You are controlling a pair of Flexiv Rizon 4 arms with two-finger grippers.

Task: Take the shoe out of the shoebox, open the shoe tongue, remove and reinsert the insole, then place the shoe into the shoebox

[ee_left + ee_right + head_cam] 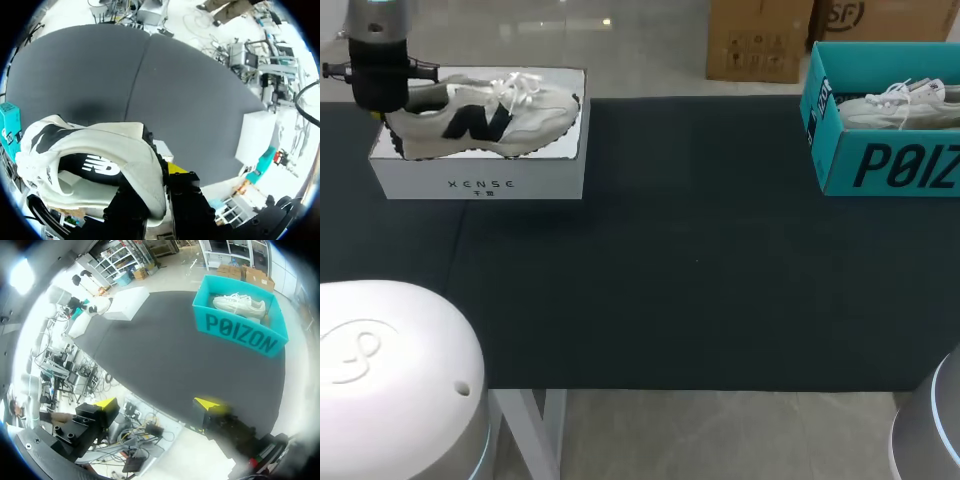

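A cream sneaker (pixel 485 120) with a black side logo and white laces lies over the open white shoebox (pixel 480 183) at the table's far left. My left gripper (pixel 390 112) comes down at its heel. In the left wrist view the left gripper (pixel 157 175) is shut on the sneaker's (pixel 100 145) heel collar, one finger inside the shoe and one outside. Whether the sole still rests in the box I cannot tell. In the right wrist view my right gripper (pixel 160 407) hangs open and holds nothing, off the table's near edge.
A teal shoebox (pixel 890 165) stands at the far right with a white sneaker (pixel 905 105) in it; the right wrist view shows the teal shoebox (pixel 240 335) too. Dark cloth (pixel 700 260) covers the table between the two boxes.
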